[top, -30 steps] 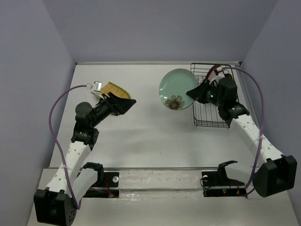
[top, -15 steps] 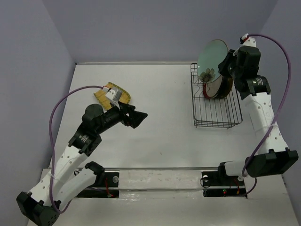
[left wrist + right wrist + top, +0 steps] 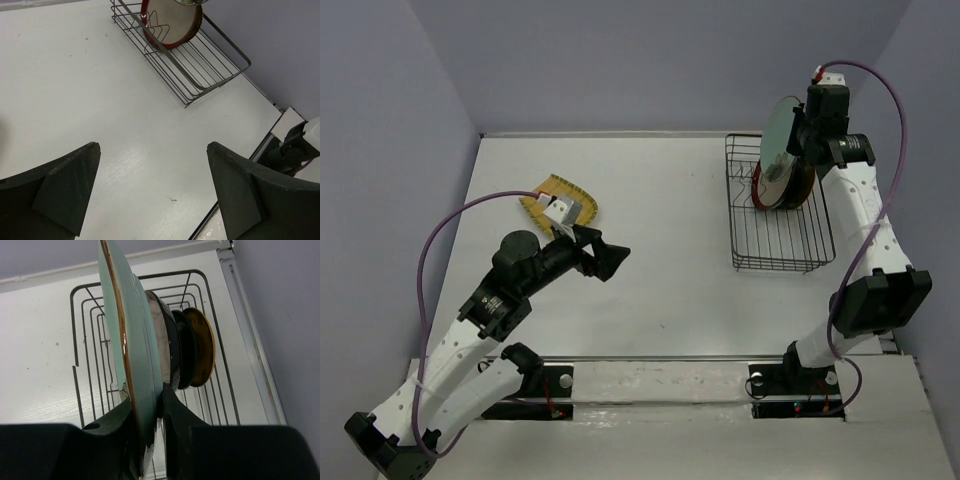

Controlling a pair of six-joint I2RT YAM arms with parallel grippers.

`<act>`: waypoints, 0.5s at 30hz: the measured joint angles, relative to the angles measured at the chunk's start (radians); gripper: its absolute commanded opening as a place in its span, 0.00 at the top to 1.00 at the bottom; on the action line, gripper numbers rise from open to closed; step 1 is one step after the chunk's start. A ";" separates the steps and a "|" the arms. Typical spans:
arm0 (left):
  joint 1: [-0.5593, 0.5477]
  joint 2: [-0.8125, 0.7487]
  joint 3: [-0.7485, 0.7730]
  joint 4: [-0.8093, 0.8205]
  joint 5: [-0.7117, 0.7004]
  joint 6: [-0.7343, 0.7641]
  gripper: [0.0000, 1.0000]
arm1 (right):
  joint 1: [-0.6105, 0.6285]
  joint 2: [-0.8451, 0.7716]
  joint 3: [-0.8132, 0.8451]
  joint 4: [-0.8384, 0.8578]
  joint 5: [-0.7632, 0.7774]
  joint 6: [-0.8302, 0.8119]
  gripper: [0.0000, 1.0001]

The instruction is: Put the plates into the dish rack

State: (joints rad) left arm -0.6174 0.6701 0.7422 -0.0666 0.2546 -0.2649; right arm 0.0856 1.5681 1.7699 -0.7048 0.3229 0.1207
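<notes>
The table carries the rack at about 3 o'clock in the top view, probably so that the right arm can load it alone. The green plate hangs on edge above the rack's 12 o'clock end. It seems to be held upright like this so that its rim can slide down between the tines. It is not yet seated, and nothing shows it touching the wires. Just beside it, three plates stand on edge in the rack: the red-rimmed plate is nearest, then the black plate, then the small yellow plate. They stand close together and roughly parallel, and the green plate hangs parallel to them. The 6 o'clock half of the rack holds nothing. The fan plate lies flat on the table at about 10 o'clock, well apart from the rack and next to the left arm. By my reading it is the one left for later. The right gripper pinches the green plate's upper rim, with one finger pressed on each face. The left gripper hovers over bare table pointing toward 3 o'clock, its fingers spread wide and touching nothing.
</notes>
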 measured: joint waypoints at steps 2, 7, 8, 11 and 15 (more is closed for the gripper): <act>-0.005 0.000 0.004 -0.010 -0.009 0.005 0.01 | 0.000 0.027 0.000 -0.002 0.000 -0.001 0.93; -0.009 0.000 0.009 -0.015 -0.032 0.014 0.01 | 0.000 0.092 0.000 -0.008 0.000 -0.006 0.93; -0.009 0.000 0.010 -0.016 -0.034 0.015 0.01 | 0.000 0.101 0.000 -0.008 0.002 -0.010 0.93; -0.010 0.000 0.012 -0.022 -0.041 0.021 0.01 | 0.000 0.121 0.000 -0.007 0.018 -0.026 0.93; -0.010 0.001 0.012 -0.029 -0.048 0.022 0.01 | 0.000 0.130 0.000 -0.006 0.044 -0.047 0.93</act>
State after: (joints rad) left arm -0.6270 0.6712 0.7540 -0.0959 0.2066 -0.2432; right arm 0.0860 1.6985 1.7699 -0.7105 0.3668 0.0742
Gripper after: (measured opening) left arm 0.990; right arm 0.222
